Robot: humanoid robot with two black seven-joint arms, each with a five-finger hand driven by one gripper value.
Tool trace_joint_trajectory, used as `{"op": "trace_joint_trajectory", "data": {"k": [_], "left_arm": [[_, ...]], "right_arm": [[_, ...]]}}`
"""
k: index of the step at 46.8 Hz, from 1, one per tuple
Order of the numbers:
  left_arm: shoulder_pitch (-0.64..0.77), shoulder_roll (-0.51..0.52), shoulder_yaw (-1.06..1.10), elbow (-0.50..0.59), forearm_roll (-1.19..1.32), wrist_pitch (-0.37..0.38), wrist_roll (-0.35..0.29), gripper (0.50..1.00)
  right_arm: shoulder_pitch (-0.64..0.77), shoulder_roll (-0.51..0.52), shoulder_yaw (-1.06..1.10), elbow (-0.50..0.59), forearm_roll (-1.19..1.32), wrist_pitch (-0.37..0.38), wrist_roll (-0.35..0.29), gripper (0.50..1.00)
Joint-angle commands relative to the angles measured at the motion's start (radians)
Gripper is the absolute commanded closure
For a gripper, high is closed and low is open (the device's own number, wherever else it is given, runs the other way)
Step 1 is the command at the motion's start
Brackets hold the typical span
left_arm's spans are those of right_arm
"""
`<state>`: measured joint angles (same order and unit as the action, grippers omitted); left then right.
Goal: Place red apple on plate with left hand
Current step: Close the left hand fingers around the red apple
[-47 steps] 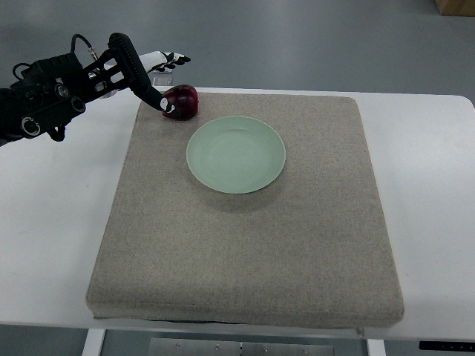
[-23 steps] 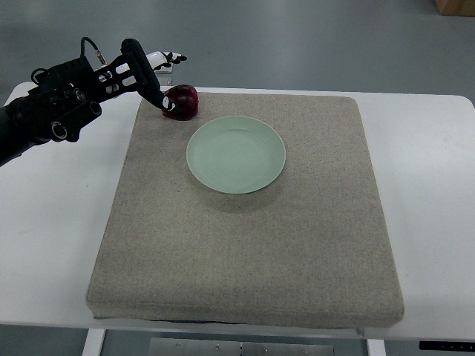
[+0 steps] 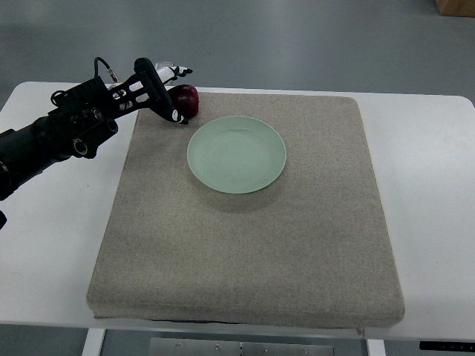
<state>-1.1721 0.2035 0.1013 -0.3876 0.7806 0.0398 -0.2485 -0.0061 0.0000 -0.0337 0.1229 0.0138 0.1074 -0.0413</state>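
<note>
The red apple [image 3: 186, 99] is reached by the left hand [image 3: 159, 90], fingers spread beside it, not yet clamped, with the plate [image 3: 236, 154] lying just down-right.

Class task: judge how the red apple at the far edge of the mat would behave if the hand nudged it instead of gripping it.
The apple looks round and glossy, so it would probably roll, and the fingers of the left hand might slip on it. The coarse mat would likely slow any roll. It looks firm, not squashy.
</note>
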Motion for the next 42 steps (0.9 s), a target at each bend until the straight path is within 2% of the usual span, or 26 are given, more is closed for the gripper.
{"op": "trace_joint_trajectory", "data": {"k": [1,22,27,31,40,42], "left_arm": [[0.000,-0.001,0.000,0.000,0.000,0.014,0.000,0.523],[0.006,-0.007,0.001,0.009,0.003,0.019,0.000,0.561],[0.020,-0.015,0.001,0.019,0.003,0.019,-0.002,0.596],[0.020,-0.016,0.001,0.024,0.003,0.019,0.000,0.600],[0.022,-0.016,0.001,0.029,0.005,0.019,0.000,0.688],[0.022,-0.016,0.003,0.029,0.006,0.019,0.000,0.720]], "right_arm": [[-0.002,0.000,0.000,0.000,0.000,0.000,0.000,0.570],[-0.002,0.000,0.000,0.001,0.000,0.000,0.000,0.568],[-0.002,0.000,0.000,0.000,0.000,0.000,0.000,0.568],[-0.002,0.000,0.002,0.000,0.000,0.000,0.000,0.568],[-0.002,0.000,0.000,0.000,0.000,0.000,0.000,0.568],[0.000,0.000,0.000,0.000,0.000,0.000,0.000,0.568]]}}
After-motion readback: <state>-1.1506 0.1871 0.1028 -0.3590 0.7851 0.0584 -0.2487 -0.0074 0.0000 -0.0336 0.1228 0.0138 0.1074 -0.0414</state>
